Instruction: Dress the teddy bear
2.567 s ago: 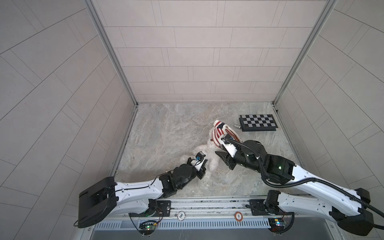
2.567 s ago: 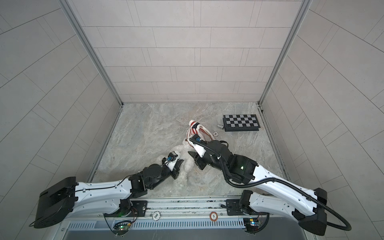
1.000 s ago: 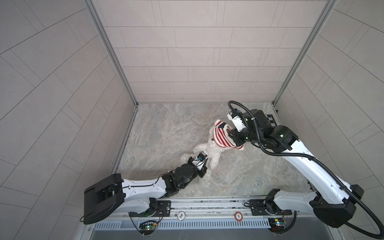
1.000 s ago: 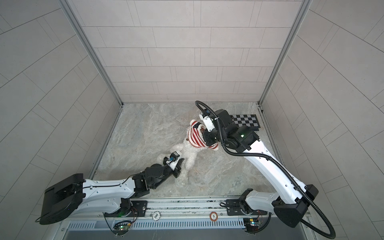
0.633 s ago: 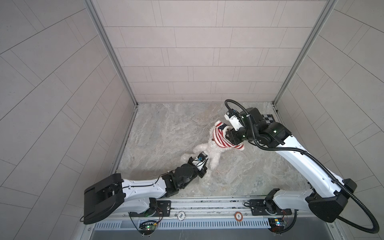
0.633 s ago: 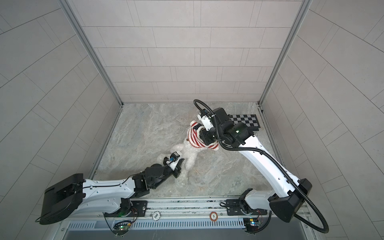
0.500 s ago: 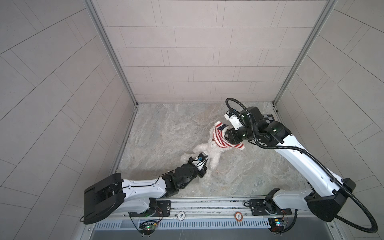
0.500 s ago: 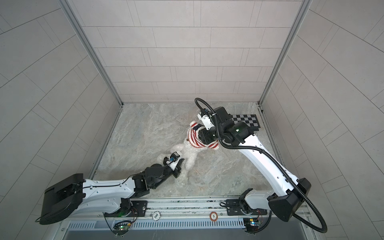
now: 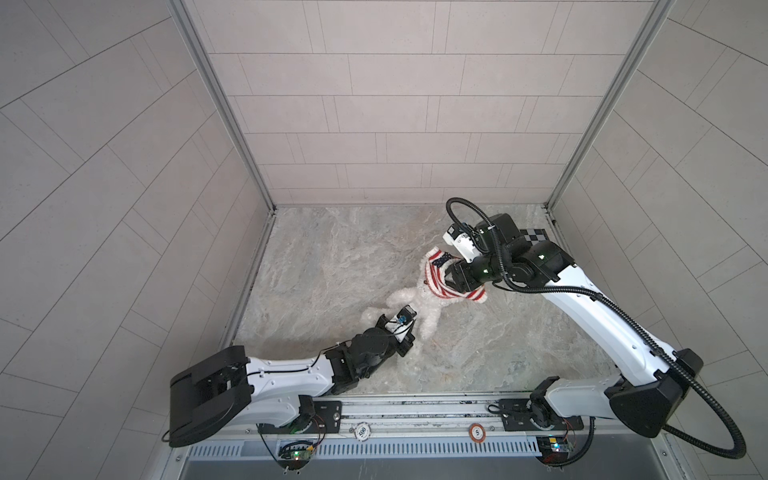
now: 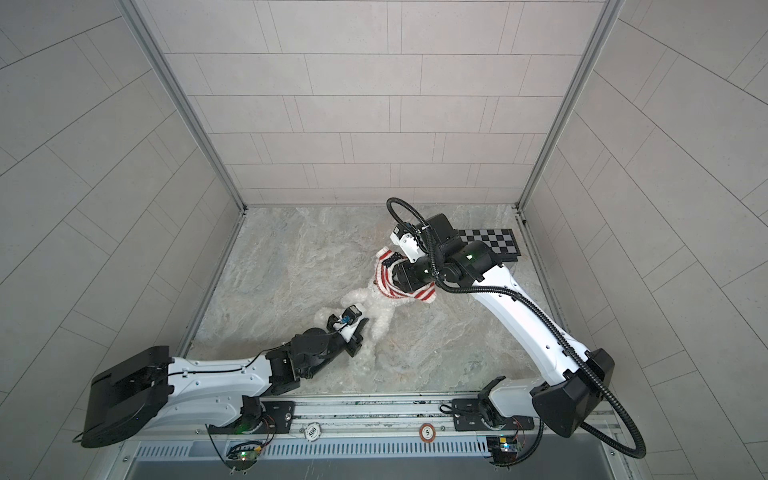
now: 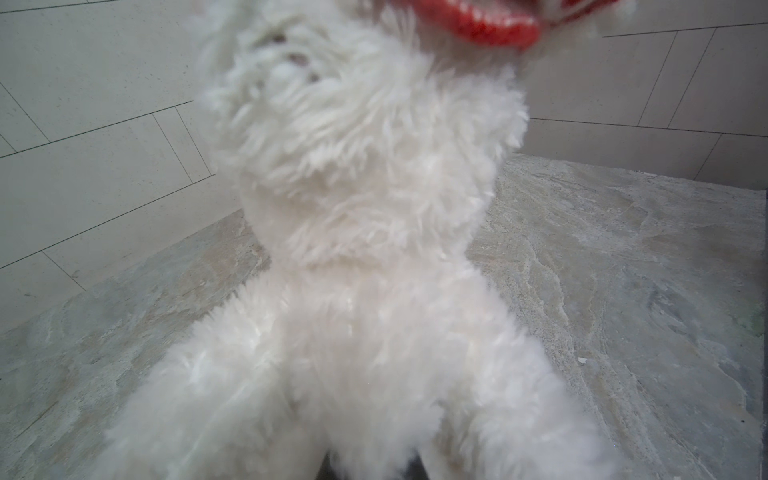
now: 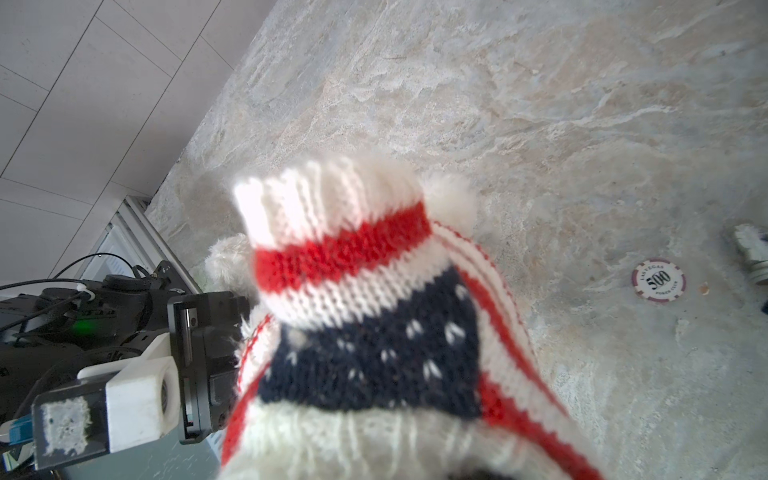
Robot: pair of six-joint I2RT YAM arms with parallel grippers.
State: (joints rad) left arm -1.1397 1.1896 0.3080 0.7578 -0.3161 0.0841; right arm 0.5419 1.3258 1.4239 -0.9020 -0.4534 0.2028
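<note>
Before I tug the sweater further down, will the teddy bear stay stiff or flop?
Probably floppy: the teddy bear droops, limbs splayed, between the left gripper and the striped sweater. Likely light and squashy, judging by its loose fluffy pile. Its limbs may trail and catch.

My left gripper (image 9: 409, 332) is closed on the white teddy bear (image 9: 420, 305) between its legs; my right gripper (image 9: 453, 279) touches the striped sweater (image 9: 435, 274) on its upper part.

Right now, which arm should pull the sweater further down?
Right, probably: the right gripper is at the sweater around the teddy bear, while the left gripper is shut on its lower body.
</note>
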